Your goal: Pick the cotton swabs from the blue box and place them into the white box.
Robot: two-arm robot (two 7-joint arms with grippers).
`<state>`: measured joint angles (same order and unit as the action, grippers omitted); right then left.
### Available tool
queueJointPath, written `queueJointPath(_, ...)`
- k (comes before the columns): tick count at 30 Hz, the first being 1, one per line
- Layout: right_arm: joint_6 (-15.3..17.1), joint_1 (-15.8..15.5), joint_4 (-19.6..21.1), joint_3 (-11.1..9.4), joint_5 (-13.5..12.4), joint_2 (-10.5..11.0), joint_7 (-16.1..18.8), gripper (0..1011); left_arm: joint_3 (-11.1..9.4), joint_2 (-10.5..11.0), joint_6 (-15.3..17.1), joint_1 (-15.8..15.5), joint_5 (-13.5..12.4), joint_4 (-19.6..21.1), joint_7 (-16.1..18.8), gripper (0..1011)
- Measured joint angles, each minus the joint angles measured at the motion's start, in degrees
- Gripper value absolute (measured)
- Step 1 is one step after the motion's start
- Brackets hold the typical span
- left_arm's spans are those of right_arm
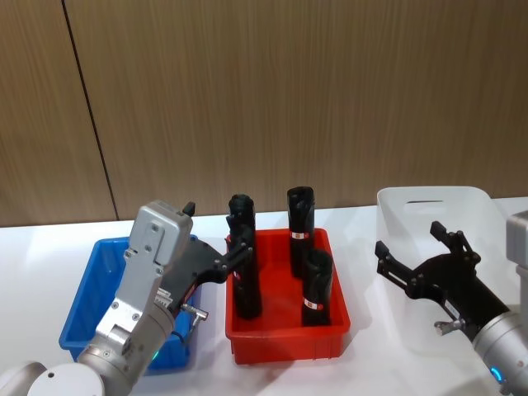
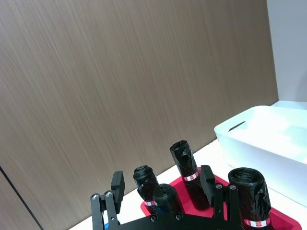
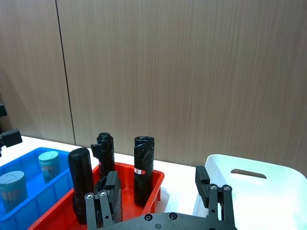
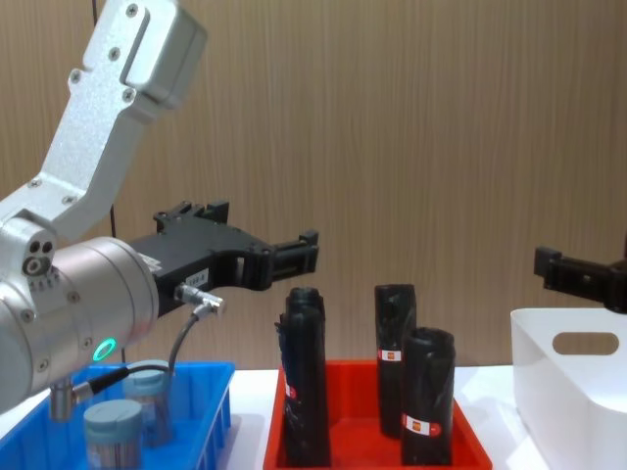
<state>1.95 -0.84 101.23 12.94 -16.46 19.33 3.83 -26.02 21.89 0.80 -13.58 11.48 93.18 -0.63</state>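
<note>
Left tool point(image 1: 216, 230) aloft, perhaps over red bin point(image 1: 289, 345)

head: high, looking down | chest: low, side-on | wrists: forward | shared: red bin point(image 1: 289, 342)

White table point(image 1: 37, 247) with blue box point(image 1: 81, 299), red bin point(image 1: 289, 343), white box point(image 1: 429, 193) abreast

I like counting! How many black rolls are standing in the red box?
4, all upright in the red bin: far-left roll, near-left roll, far-right roll, near-right roll. None looks hidden.
</note>
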Motion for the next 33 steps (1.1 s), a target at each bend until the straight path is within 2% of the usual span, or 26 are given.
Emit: queueJointPath(33, 0.0, 0.0, 0.0, 0.0, 0.0, 0.0, 0.0, 1002, 0.15, 0.01, -0.35, -0.06, 0.0, -0.2, -0.1, 1003)
